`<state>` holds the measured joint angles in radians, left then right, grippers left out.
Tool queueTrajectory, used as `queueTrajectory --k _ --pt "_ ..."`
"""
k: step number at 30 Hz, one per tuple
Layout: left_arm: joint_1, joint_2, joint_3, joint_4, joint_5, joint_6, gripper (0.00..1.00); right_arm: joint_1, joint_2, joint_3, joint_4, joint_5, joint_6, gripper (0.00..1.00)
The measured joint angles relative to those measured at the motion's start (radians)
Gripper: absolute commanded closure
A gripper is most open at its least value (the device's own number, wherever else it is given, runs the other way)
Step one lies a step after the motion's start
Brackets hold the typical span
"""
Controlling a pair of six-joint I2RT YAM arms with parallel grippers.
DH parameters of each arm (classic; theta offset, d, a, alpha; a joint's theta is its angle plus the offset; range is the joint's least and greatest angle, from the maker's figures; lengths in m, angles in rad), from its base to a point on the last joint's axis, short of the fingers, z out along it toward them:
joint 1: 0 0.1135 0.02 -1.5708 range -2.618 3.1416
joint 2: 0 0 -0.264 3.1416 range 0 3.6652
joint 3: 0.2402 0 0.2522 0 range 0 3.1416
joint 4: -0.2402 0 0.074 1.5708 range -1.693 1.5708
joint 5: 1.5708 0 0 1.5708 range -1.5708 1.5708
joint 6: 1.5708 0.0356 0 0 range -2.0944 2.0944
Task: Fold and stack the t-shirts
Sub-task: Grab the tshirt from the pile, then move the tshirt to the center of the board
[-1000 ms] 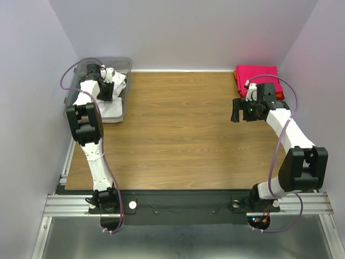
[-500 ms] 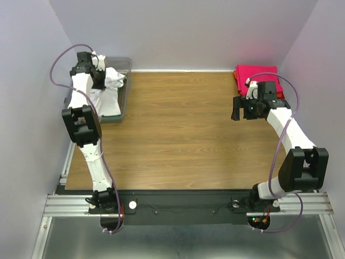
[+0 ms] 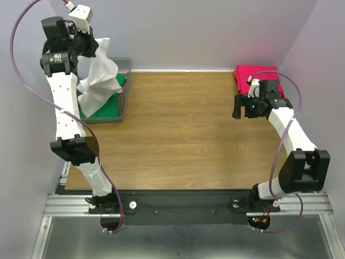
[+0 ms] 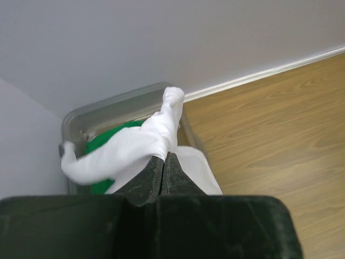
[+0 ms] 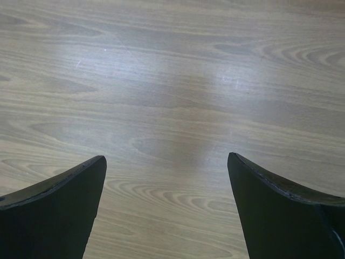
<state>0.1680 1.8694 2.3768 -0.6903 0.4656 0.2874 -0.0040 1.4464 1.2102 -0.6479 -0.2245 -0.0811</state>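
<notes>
The left arm stretches tall at the far left, the left pincer [image 4: 164, 159] clenched on the white t-shirt [image 3: 99, 75]. The soft, crumpled cloth hangs limp, its long axis roughly vertical and its lower end trailing into the clear grey plastic bin [image 3: 127, 66] over a green t-shirt [image 3: 110, 103]. A folded magenta t-shirt [image 3: 256, 73] lies flat at the far right corner of the bench [image 3: 183, 135]. Nearby, the right pincer [image 5: 167, 159] hovers released above woodgrain.

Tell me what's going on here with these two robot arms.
The left gripper is shut on the white t-shirt and holds it high, the cloth hanging over the grey bin at the table's far left corner. A green t-shirt lies in the bin. The right gripper is open above bare wood, beside a folded magenta t-shirt at the far right corner.
</notes>
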Motion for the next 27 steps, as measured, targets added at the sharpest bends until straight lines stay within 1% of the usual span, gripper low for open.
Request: queueTrajectory --k 2,4,6,11,15,18,19,22,23,24,25,27 --pt "-0.019 -0.03 0.0 0.01 0.035 -0.01 1.0 -0.009 0.0 0.011 0.0 -0.002 0.003 0.0" --pt "-0.062 -0.061 0.0 0.023 0.07 -0.023 1.0 -0.023 -0.002 0.018 0.0 -0.008 0.008 0.0" --pt "-0.127 -0.093 0.0 0.049 0.09 -0.033 1.0 -0.046 -0.005 0.024 -0.003 -0.017 0.012 0.0" --pt "-0.336 -0.169 -0.002 0.118 0.119 -0.051 1.0 -0.085 -0.01 0.043 -0.009 -0.04 0.024 0.0" --pt "-0.46 -0.209 -0.002 0.168 0.146 -0.061 1.0 -0.108 -0.015 0.062 -0.013 -0.053 0.03 0.0" --pt "-0.504 -0.216 -0.01 0.2 0.179 -0.081 1.0 -0.128 -0.019 0.07 -0.013 -0.066 0.033 0.0" --pt "-0.512 -0.22 -0.035 0.222 0.198 -0.097 1.0 -0.135 -0.021 0.07 -0.013 -0.072 0.033 0.0" --pt "-0.52 -0.248 -0.187 0.266 0.263 -0.132 1.0 -0.151 -0.022 0.07 -0.015 -0.08 0.033 0.0" --pt "-0.508 -0.257 -0.254 0.277 0.288 -0.146 0.93 -0.155 -0.022 0.07 -0.018 -0.085 0.033 0.0" --pt "-0.499 -0.261 -0.308 0.282 0.304 -0.156 0.88 -0.157 -0.022 0.07 -0.019 -0.09 0.032 0.0" --pt "-0.468 -0.266 -0.413 0.301 0.34 -0.169 0.71 -0.159 -0.022 0.07 -0.02 -0.094 0.032 0.0" --pt "-0.388 -0.26 -0.558 0.322 0.371 -0.183 0.59 -0.159 -0.022 0.07 -0.025 -0.106 0.027 0.0"
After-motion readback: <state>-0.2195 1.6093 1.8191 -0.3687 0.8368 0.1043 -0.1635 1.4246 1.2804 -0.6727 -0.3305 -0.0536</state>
